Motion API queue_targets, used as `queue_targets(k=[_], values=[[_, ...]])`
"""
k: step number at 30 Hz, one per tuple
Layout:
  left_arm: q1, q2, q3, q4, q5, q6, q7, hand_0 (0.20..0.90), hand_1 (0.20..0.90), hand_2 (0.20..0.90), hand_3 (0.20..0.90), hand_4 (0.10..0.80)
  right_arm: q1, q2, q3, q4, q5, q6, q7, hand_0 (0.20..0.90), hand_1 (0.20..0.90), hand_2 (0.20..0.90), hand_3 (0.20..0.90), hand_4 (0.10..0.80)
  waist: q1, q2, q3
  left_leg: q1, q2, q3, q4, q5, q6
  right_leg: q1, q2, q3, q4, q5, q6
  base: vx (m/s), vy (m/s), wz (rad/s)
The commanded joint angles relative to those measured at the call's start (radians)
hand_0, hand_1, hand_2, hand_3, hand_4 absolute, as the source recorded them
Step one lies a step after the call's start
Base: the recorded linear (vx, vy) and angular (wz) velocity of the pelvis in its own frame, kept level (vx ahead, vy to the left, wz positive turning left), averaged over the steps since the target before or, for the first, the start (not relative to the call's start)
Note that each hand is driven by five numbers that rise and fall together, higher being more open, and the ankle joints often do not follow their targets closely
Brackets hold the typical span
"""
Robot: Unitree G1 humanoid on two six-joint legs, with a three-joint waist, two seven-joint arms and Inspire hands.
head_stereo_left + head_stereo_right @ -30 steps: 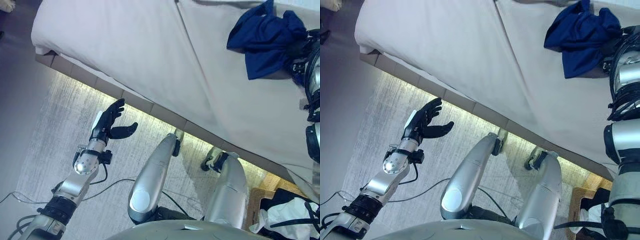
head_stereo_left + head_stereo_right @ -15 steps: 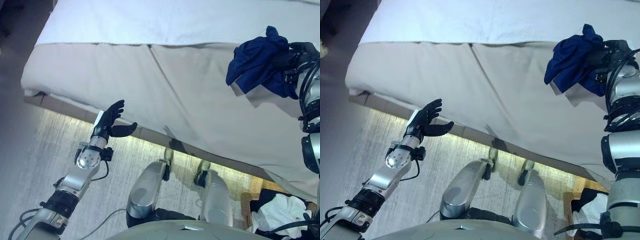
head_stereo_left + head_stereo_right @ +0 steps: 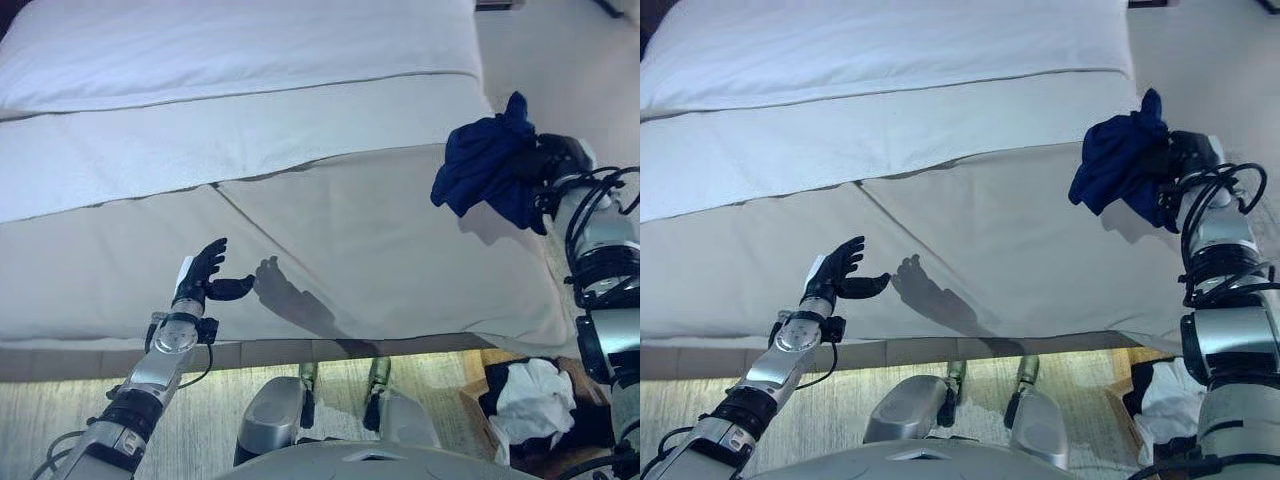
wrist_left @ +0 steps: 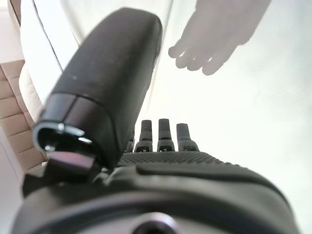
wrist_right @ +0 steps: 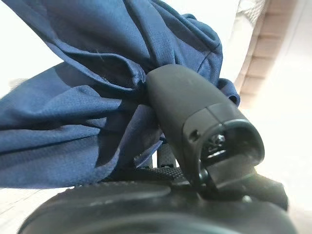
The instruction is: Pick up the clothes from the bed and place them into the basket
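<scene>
A dark blue garment (image 3: 485,170) hangs bunched above the right end of the bed (image 3: 300,130). My right hand (image 3: 552,160) is shut on it, with the thumb (image 5: 195,122) pressed into the cloth (image 5: 83,97), and holds it lifted off the sheet. My left hand (image 3: 205,275) is open and empty over the bed's near edge, fingers straight (image 4: 165,134). The basket (image 3: 500,365) stands on the floor at the lower right beside the bed, with white and dark clothes (image 3: 530,390) in it.
The bed has a white sheet at the back and a beige cover (image 3: 380,250) in front. A light strip runs under the bed's front edge (image 3: 200,355). Pale floor (image 3: 560,60) lies past the bed's right end.
The camera has swung, so the bed now lies level across the view. My right hand has lifted the blue garment higher off the bed. My left hand stays open.
</scene>
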Motion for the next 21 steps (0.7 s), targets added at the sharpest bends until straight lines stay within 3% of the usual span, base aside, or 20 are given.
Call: queue_targets(k=[1, 9, 21], values=[[0.021, 0.018, 0.007, 0.064, 0.028, -0.070, 0.025, 0.900, 0.900, 0.900, 0.900, 0.800, 0.010, -0.045, 0.023, -0.002, -0.008, -0.145, 0.013, 0.300, 0.300, 0.300, 0.200, 0.100, 0.000, -0.017, -0.215, 0.010, -0.011, -0.093, -0.008, -0.082, -0.064, 0.096, -0.082, -0.023, -0.065, 0.036, 0.095, -0.070, -0.075, -0.86], [-0.055, -0.015, -0.009, 0.140, 0.051, -0.036, 0.029, 0.900, 0.900, 0.900, 0.900, 0.800, 0.057, -0.082, -0.013, 0.002, 0.004, -0.124, 0.016, 0.300, 0.300, 0.300, 0.200, 0.100, -0.075, -0.042, -0.243, 0.063, 0.045, -0.013, -0.066, -0.068, -0.085, 0.106, -0.029, 0.030, -0.142, -0.001, 0.121, -0.063, -0.138, -0.52], [-0.065, -0.019, 0.012, 0.148, 0.107, -0.064, -0.004, 0.900, 0.900, 0.900, 0.900, 0.800, 0.295, -0.083, -0.158, -0.089, -0.011, -0.090, -0.070, 0.300, 0.300, 0.300, 0.200, 0.100, -0.177, -0.039, -0.242, 0.113, 0.078, 0.049, -0.112, -0.050, -0.109, 0.121, 0.035, 0.113, -0.186, -0.012, 0.105, -0.029, -0.113, -0.30]])
